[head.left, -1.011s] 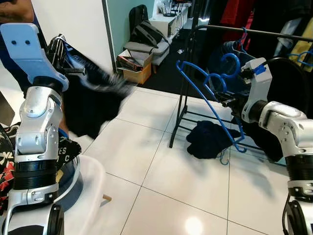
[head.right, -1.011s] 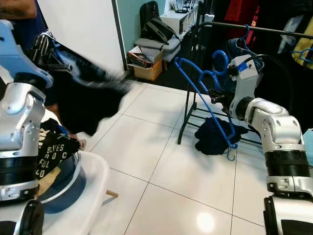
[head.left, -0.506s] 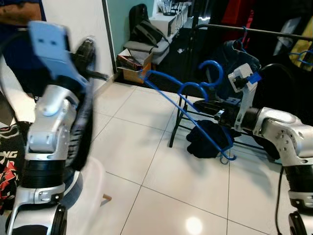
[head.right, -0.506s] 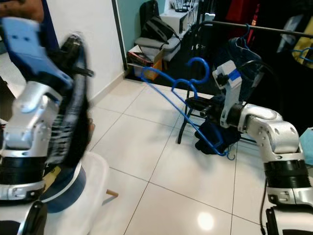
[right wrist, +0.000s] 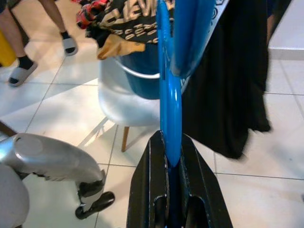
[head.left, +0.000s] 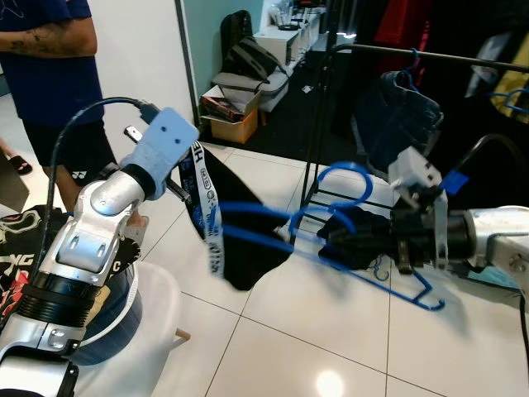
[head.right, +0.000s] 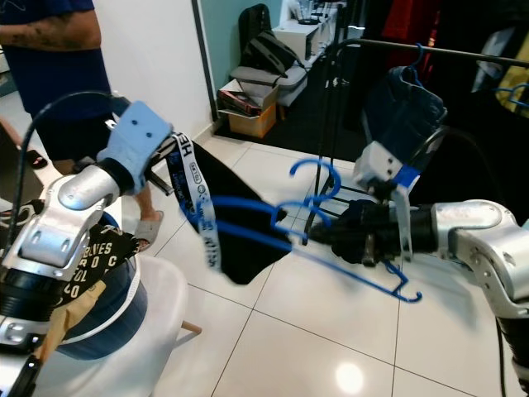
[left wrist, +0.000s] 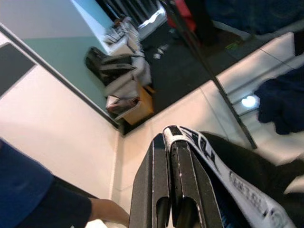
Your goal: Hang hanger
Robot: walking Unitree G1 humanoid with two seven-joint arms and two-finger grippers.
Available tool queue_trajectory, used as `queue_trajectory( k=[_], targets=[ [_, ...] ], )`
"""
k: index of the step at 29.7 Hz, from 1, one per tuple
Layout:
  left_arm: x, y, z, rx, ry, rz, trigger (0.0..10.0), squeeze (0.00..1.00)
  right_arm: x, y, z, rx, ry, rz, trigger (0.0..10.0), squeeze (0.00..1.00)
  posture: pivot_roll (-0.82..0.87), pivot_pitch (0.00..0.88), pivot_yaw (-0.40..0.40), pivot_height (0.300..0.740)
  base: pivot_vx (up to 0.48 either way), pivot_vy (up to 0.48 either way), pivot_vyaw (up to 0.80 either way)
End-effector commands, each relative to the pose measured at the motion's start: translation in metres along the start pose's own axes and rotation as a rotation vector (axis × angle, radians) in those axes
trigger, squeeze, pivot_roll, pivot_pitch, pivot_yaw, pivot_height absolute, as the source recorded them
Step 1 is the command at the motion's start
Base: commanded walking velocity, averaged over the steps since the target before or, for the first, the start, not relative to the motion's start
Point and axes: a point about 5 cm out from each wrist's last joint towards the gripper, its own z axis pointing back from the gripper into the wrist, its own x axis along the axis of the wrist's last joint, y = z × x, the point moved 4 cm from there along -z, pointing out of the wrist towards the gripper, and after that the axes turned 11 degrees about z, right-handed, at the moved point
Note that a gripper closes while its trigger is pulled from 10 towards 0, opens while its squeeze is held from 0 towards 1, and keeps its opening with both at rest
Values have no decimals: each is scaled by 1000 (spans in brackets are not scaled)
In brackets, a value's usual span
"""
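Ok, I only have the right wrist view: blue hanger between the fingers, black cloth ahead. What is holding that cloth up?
Observer: The left tool is shut on the black garment, by its white lettered band.
Operator: Is the hanger in the cloth?
Observer: The blue hanger reaches to the garment; I can't tell if it is inside.
Operator: Where's the rail?
Observer: The clothes rail is behind the right tool, with dark clothes hanging on it.

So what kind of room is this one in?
Probably a lived-in home's clothes or storage corner: a black garment rack hung with clothes, bags and a cardboard box along the wall, a tiled floor.
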Motion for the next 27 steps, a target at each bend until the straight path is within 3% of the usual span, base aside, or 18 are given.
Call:
queue_trajectory(
  k=[1,6,10,18,23,27],
  targets=[
    [11,-4,-2,-26,-25,-4,10000,0,-1,4,-4,18,17,4,10000,0,-106,0,13,740,0,0,0],
    [32,-34,-8,-189,-40,84,10000,0,-9,-22,-13,-138,72,8,10000,0,-103,0,12,740,0,0,0],
    [32,-38,-9,-222,-15,56,10000,0,-6,-24,-14,-149,62,11,10000,0,-97,0,14,740,0,0,0],
    [25,-34,-11,-199,30,13,10000,0,1,-25,-16,-157,35,13,10000,0,-99,0,16,740,0,0,0],
    [10,-17,-14,-103,99,-103,10000,0,7,-25,-13,-170,27,13,10000,0,-103,0,18,740,0,0,0],
    [10,-16,-14,-99,106,-117,10000,0,7,-26,-13,-173,29,14,10000,0,-103,0,18,740,0,0,0]
  ],
)
